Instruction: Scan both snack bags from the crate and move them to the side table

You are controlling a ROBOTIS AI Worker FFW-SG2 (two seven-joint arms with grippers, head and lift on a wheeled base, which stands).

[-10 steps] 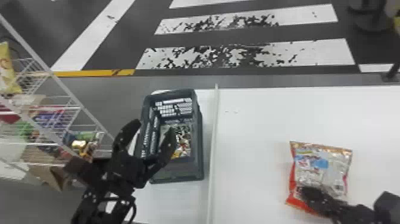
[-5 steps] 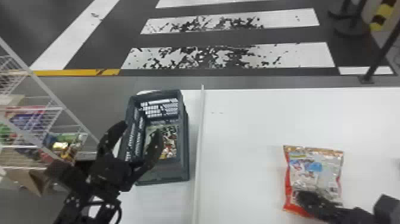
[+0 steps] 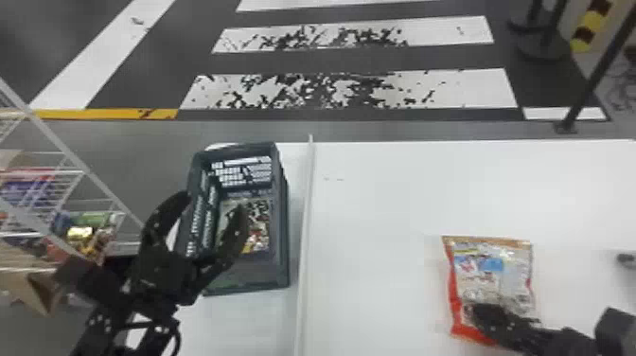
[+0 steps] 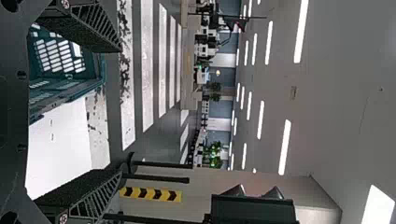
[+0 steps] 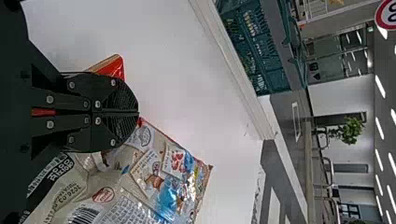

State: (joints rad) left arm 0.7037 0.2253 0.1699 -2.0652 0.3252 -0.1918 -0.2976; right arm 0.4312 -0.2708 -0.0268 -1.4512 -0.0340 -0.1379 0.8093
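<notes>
You have one snack bag flat on the counter, under your right gripper; its fingers are pressed together, and you can't tell whether any film is pinched. The barcode faces up, so this looks like the scanning step, though whether it has been read is unclear. Your left gripper holds its fingers wide near the crate, where the other bag lies. Next, confirm the scan, then lower the left fingers squarely inside the walls.
</notes>
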